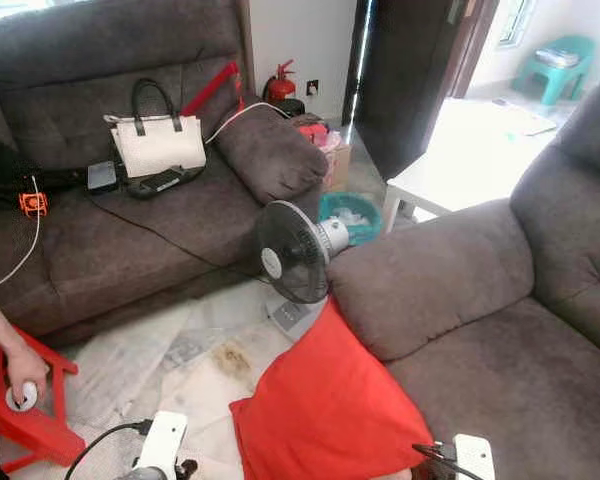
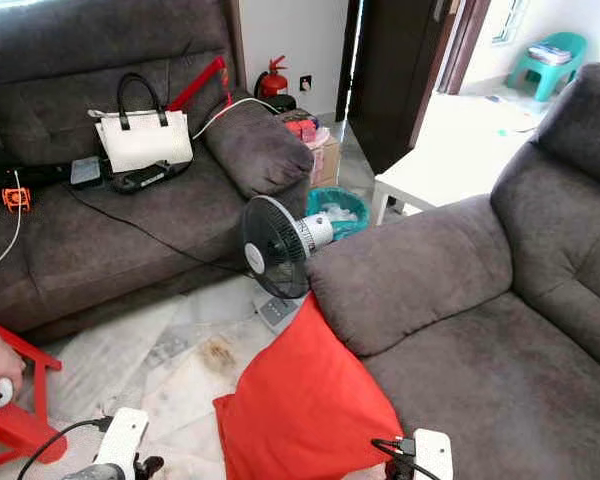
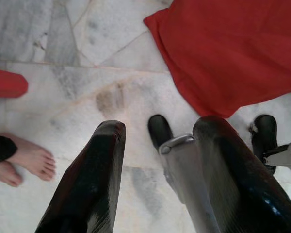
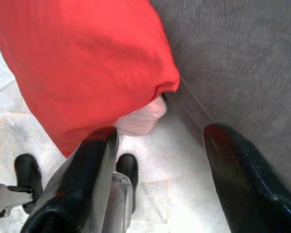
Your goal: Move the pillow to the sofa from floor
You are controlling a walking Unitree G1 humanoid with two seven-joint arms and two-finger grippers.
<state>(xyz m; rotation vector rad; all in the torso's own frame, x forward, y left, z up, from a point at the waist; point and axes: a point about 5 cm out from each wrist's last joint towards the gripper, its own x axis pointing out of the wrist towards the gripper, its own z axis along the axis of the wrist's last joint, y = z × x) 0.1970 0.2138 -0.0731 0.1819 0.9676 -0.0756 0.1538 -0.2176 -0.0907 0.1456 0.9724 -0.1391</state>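
Pillow (image 1: pixel 325 415), red, leans on the marble floor (image 1: pixel 170 360) against the front of the near grey sofa (image 1: pixel 500 330), its lower corner cut off at the frame edge. Left tool (image 3: pixel 155 174) and right tool (image 4: pixel 160 179) both hang above the floor with fingers apart, holding nothing. A standing fan (image 1: pixel 292 252) sits just beyond the pillow. A person's hand (image 1: pixel 22 372) rests on a red stool (image 1: pixel 30 415) at the left edge; bare feet (image 3: pixel 24 162) show nearby. The sofa seat lies open beside the pillow.
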